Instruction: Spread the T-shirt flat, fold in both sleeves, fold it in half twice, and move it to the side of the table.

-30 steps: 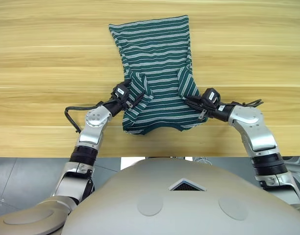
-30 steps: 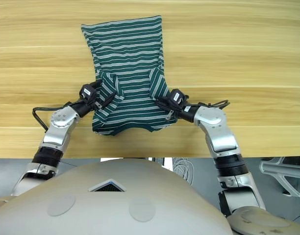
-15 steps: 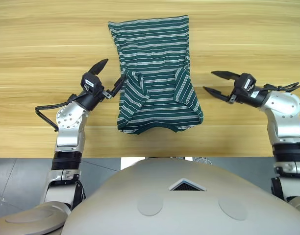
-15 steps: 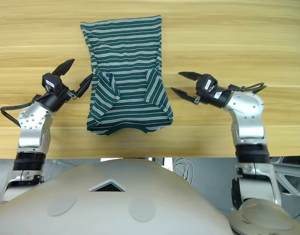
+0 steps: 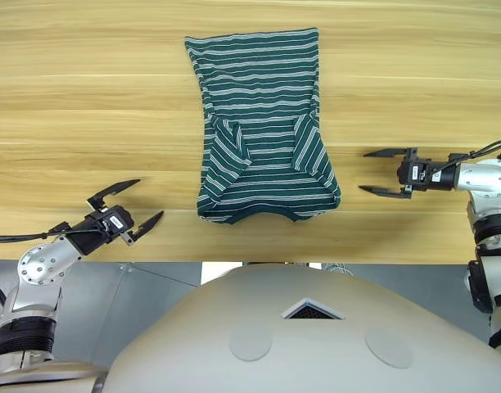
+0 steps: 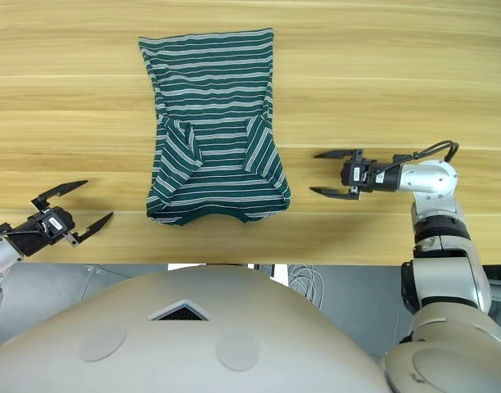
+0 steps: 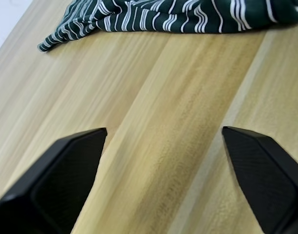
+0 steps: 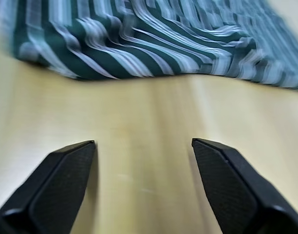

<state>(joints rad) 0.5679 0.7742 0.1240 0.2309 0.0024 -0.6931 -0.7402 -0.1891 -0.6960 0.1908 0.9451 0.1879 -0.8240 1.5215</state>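
Shirt lies sleeves-in on our desk — left claw and right claw both spread, flanking it.

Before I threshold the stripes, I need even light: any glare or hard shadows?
Left eye view: T-shirt evenly lit, no glare, only a thin shadow along its near hem. Left wrist view: soft darker band on the table by the left pincer.

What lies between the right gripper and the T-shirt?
Only a bare stretch of the wooden table. The open right gripper points at the T-shirt with nothing between them, as the left eye view and the right wrist view both show.
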